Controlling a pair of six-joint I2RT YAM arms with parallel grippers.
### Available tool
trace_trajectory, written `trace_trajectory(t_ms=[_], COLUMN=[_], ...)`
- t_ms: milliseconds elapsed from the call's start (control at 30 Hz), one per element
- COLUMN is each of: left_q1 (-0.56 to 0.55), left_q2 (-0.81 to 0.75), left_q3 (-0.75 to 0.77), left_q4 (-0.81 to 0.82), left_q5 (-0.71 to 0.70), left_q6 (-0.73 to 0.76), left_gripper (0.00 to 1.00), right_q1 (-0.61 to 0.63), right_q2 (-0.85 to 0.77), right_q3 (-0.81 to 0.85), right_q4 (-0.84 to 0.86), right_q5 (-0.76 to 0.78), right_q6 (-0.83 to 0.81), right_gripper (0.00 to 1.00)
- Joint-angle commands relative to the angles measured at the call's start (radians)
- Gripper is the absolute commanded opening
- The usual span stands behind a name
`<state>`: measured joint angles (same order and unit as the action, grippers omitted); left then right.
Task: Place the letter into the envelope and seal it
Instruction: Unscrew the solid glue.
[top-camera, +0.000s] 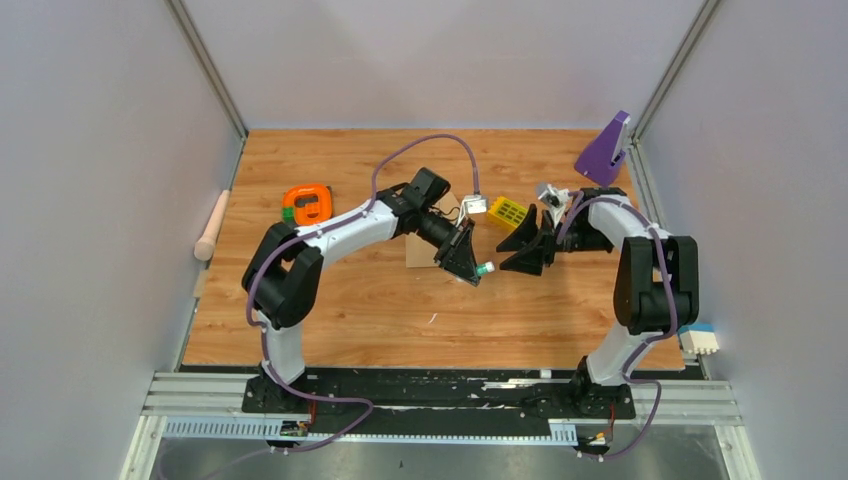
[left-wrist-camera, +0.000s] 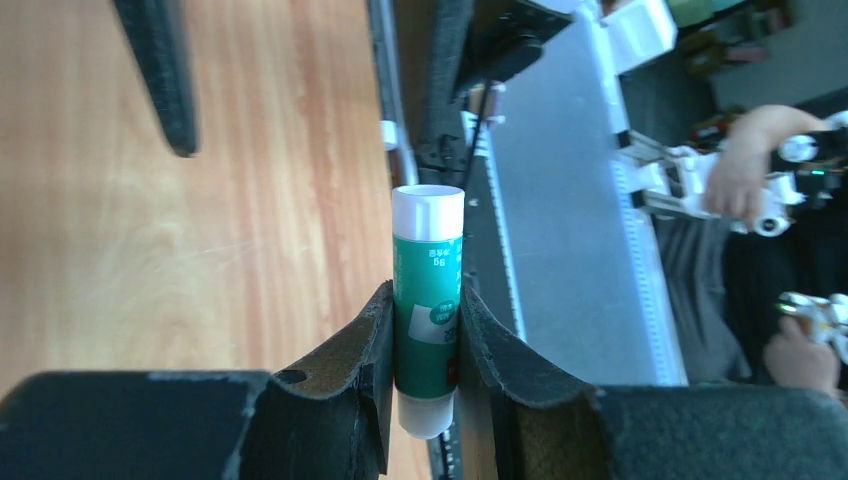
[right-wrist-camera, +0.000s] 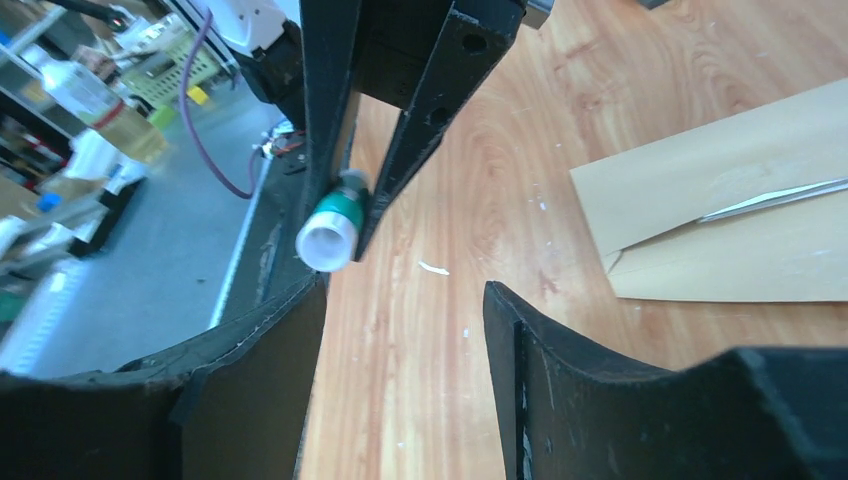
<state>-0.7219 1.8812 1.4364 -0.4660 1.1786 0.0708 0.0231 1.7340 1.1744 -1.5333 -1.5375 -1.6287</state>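
My left gripper (top-camera: 470, 262) is shut on a green glue stick (left-wrist-camera: 428, 300) with a white cap. It holds the stick level above the table, cap toward the right arm. The right gripper (right-wrist-camera: 405, 290) stands open just short of the cap, with nothing between its fingers. The glue stick (right-wrist-camera: 335, 228) shows ahead of it, to its left. The tan envelope (right-wrist-camera: 720, 210) lies flat on the wood, and in the top view the envelope (top-camera: 420, 250) is partly under the left arm. A thin pale sliver (right-wrist-camera: 770, 196) shows along its flap line. I cannot tell whether that is the letter.
An orange and green object (top-camera: 307, 204) lies at the back left, and a yellow item (top-camera: 508, 212) sits behind the grippers. A purple wedge (top-camera: 604, 150) stands in the far right corner. A wooden roller (top-camera: 211, 225) lies off the left edge and a white block (top-camera: 700, 340) off the right.
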Motion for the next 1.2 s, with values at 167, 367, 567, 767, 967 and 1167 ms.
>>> trace_trajectory(t_ms=[167,367,567,767,967,1167], left_q1=[-0.002,-0.004,-0.004,-0.004,-0.004,-0.002], left_q2=[0.028,0.037,0.043,0.049,0.050,0.040], left_q3=[-0.042,-0.058,-0.042,-0.037,-0.018,-0.014], left_q4=[0.147,0.200,0.158,0.149,0.102,0.094], left_q5=[0.248,0.234,0.195,0.185,0.141,0.120], left_q6=[-0.165,-0.203,-0.171,-0.166,-0.129,-0.117], left_gripper=[0.00,0.00,0.00,0.00,0.00,0.00], right_q1=[-0.004,0.023,0.055,0.059,0.077,0.120], right_q2=[-0.083,-0.129,-0.145,-0.145,-0.142,-0.129], right_q3=[-0.076,-0.090,-0.090,-0.085,-0.084,-0.072], right_q4=[-0.004,-0.003,-0.004,-0.004,-0.004,-0.005], right_q5=[-0.121,-0.135,-0.133,-0.140,-0.123,-0.098], right_q6=[-0.318,-0.333,-0.326,-0.310,-0.291,-0.249], right_gripper=[0.60,0.62,0.61,0.53,0.43,0.40])
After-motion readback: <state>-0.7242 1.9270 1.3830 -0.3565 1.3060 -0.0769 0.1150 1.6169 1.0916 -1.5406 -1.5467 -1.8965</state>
